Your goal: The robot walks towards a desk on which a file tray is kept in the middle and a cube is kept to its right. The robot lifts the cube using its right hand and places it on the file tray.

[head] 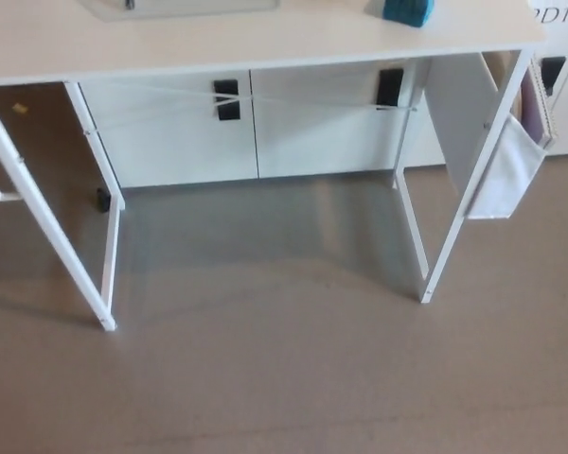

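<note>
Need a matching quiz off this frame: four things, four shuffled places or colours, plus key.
1 cube
2 file tray
3 cabinet handles
4 cloth pouch

A black, behind the desk
B hangs at the desk's right end
C teal, desk top, right side
D desk top, middle, cut off by the picture's top edge

Pairs: 1-C, 2-D, 3-A, 4-B

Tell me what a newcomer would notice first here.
The white desk fills the upper half, its thin legs on the grey-brown floor. The only strong colour is the teal cube at the top edge, right of the file tray, both cut off by the frame. No robot hand shows.
</note>
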### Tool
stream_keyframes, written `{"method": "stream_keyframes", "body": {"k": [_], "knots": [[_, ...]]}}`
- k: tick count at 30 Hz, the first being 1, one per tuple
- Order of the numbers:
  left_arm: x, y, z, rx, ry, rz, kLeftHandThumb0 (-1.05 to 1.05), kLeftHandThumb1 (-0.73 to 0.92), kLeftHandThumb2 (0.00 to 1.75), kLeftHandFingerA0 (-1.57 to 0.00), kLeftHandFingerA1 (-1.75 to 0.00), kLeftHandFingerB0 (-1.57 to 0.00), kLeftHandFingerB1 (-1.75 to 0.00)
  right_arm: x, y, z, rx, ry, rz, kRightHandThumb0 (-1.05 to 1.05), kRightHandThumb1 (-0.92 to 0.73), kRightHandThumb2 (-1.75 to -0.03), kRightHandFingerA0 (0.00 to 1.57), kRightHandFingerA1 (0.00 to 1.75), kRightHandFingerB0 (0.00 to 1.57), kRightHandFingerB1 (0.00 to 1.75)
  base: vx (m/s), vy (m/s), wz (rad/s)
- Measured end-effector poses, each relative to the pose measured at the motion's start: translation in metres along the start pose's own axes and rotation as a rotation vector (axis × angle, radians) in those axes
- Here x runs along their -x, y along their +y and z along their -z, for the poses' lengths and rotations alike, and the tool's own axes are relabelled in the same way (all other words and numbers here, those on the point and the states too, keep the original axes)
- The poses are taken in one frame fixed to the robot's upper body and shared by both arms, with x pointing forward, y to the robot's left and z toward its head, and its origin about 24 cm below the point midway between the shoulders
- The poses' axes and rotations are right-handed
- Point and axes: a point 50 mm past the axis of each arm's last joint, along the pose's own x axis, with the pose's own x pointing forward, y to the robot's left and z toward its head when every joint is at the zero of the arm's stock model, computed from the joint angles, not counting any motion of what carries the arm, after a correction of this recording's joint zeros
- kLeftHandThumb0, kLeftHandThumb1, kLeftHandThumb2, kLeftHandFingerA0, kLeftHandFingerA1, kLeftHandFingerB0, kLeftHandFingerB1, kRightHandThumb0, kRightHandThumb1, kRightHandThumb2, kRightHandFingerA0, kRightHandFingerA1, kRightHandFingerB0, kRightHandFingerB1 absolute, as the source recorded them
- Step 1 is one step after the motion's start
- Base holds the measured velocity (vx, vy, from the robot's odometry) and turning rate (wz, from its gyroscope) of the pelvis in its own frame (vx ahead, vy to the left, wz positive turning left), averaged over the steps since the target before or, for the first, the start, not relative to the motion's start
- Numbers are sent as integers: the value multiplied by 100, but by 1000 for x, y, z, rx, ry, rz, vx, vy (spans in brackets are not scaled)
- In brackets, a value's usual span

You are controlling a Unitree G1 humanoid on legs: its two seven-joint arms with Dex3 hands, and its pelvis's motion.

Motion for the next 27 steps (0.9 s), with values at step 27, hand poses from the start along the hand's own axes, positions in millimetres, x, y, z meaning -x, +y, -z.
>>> {"method": "stream_keyframes", "body": {"k": [27], "knots": [[0,9,-12,-17,-23,-18,-95,58,110,-21,-78,-15,-69,-2,5,-5,-28,-11,-2,-81,-61,-93,12,45,5,27,164,-38,6]]}}
